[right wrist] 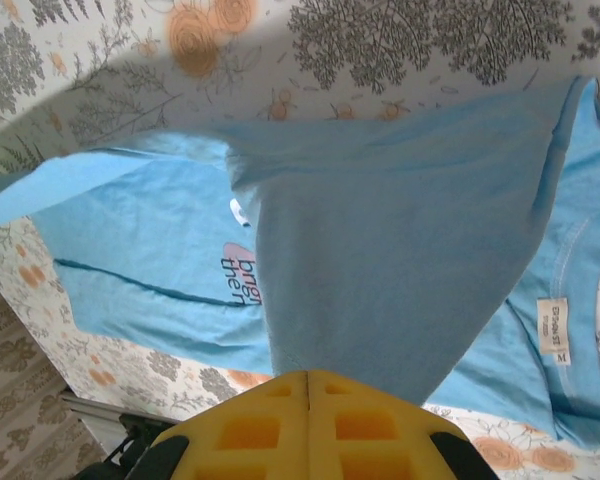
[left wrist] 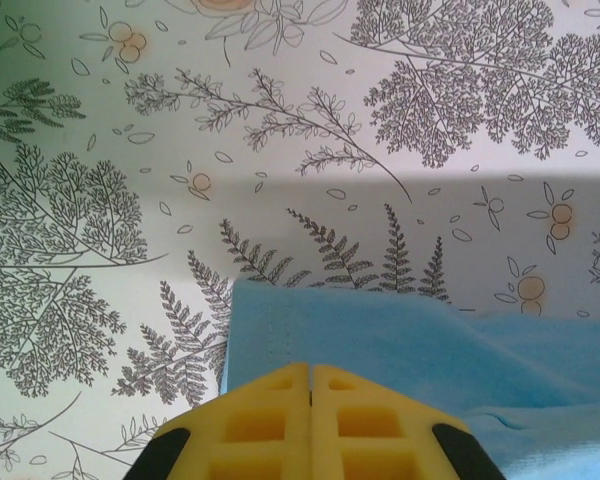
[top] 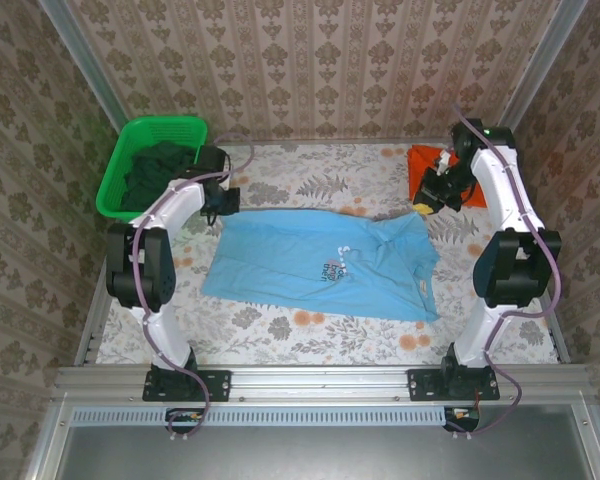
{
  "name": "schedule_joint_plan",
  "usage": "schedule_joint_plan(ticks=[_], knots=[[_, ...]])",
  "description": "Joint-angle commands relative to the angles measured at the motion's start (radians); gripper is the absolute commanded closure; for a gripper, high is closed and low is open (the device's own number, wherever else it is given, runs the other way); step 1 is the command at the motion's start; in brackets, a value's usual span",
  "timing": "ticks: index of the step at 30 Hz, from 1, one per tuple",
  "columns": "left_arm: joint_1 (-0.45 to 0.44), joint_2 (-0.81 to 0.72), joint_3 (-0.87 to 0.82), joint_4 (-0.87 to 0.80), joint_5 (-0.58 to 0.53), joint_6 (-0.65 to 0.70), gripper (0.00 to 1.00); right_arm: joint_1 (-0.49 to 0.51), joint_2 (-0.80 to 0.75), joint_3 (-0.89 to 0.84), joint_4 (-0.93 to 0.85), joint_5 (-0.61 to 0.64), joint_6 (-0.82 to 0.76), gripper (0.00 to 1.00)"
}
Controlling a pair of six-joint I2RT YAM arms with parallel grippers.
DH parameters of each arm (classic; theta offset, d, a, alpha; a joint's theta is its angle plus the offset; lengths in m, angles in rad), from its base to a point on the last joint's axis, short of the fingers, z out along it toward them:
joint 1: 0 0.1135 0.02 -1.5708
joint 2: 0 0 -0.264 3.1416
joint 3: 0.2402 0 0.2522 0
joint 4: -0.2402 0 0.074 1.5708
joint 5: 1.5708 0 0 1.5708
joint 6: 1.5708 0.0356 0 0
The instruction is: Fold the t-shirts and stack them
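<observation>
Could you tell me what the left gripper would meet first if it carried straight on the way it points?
Past the blue t-shirt edge at its tips, the left gripper would probably meet the flowered tablecloth.

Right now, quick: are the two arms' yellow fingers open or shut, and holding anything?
Left fingers: closed, apparently pinching a corner of the light blue t-shirt.
Right fingers: closed, holding up a fold of the same shirt.

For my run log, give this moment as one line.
blue shirt: spread on table | left hand: shut on its corner | right hand: shut on raised edge
</observation>
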Motion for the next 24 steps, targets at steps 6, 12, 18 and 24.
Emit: schedule_joint_plan(ticks=[6, 12, 18, 24], knots=[[0.005, 0.060, 0.065, -0.043, -0.049, 0.038, 1.00, -0.012, -0.096, -0.115, -0.057, -0.018, -0.044, 1.00], [-0.016, 0.049, 0.017, -0.035, -0.072, 0.039, 1.00, -0.021, -0.150, -0.204, -0.061, -0.011, -0.059, 1.00], [-0.008, 0.035, -0.012, -0.045, -0.079, 0.027, 1.00, -0.022, -0.187, -0.369, -0.030, -0.011, -0.077, 1.00], [0.006, 0.057, -0.001, -0.095, -0.142, -0.018, 0.92, -0.022, -0.180, -0.479, 0.061, -0.004, -0.059, 0.90]])
